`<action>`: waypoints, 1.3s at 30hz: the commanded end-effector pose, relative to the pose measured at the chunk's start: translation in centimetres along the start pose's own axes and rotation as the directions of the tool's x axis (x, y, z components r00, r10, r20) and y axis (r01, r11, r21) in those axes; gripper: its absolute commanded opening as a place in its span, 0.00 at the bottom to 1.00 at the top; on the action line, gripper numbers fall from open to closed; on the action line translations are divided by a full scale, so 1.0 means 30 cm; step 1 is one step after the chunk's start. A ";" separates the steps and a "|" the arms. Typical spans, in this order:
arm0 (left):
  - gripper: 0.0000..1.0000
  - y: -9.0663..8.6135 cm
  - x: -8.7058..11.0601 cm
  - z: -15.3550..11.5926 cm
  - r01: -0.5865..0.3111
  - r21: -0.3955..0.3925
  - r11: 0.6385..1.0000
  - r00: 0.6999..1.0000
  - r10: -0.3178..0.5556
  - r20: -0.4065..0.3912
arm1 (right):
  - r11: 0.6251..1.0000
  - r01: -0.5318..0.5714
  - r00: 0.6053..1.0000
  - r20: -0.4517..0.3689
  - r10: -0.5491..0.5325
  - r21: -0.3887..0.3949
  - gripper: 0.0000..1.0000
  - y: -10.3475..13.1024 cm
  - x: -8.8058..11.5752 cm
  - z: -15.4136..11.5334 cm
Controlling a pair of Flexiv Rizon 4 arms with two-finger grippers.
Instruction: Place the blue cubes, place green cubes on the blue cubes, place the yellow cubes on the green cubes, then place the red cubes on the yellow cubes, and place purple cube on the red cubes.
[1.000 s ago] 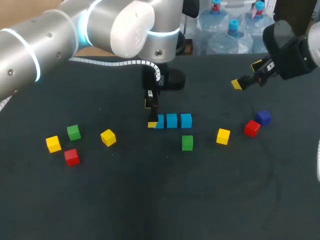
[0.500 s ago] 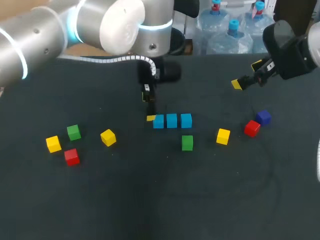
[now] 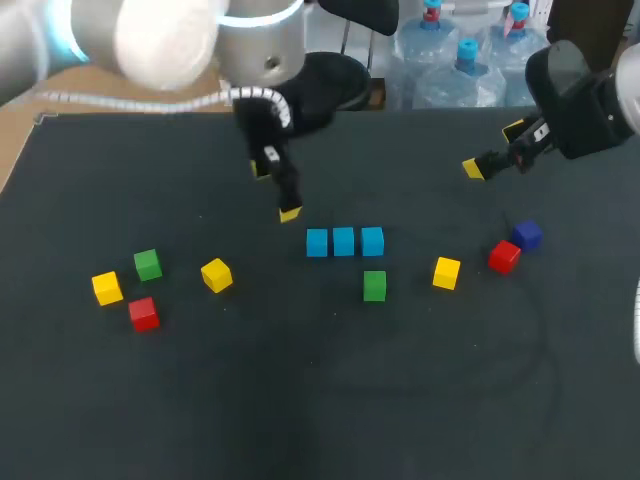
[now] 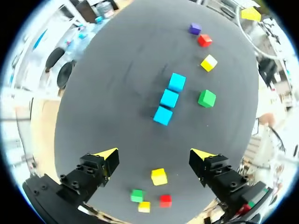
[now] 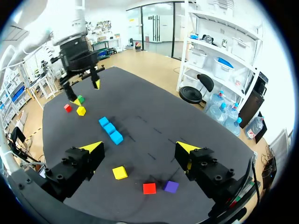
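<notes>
Three blue cubes lie in a row at the table's middle, also seen ahead of my left gripper. One green cube sits just in front of the row, another green cube at the left with two yellow cubes and a red cube. A third yellow cube, a red cube and the purple cube lie right of the row. My left gripper hangs open and empty above the table, back-left of the row. My right gripper is open and empty at the back right.
The nearest third of the dark table holds no cubes. In the right wrist view my left arm's gripper stands beyond the blue row, above the left-hand cubes.
My left gripper has lifted off from the left end of the blue row and swung back and to the left, staying open. The right arm and all cubes stayed put.
</notes>
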State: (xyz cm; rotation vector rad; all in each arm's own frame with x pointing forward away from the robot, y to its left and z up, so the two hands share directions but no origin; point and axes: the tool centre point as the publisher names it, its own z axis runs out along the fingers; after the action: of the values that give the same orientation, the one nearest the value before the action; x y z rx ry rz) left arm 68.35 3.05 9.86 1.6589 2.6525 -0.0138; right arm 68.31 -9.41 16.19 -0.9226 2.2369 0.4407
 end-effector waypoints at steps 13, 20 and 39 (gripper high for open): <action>1.00 -0.121 0.121 0.040 0.027 -0.048 0.998 0.989 -0.020 0.145 | 1.000 -0.001 1.000 -0.001 0.001 0.007 1.00 0.005 0.001 -0.004; 1.00 -0.121 0.121 0.040 0.027 -0.048 0.998 0.989 -0.020 0.145 | 1.000 -0.001 1.000 -0.001 0.001 0.007 1.00 0.005 0.001 -0.004; 1.00 -0.043 0.430 -0.162 0.426 -0.221 0.877 0.848 -0.303 0.434 | 1.000 -0.001 1.000 -0.001 0.001 0.007 1.00 0.005 0.001 -0.004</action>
State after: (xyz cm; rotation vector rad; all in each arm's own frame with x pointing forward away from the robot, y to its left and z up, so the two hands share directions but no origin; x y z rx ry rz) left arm 64.10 12.28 15.12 0.9708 2.5694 0.0929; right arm 68.31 -9.41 16.19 -0.9227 2.2368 0.4407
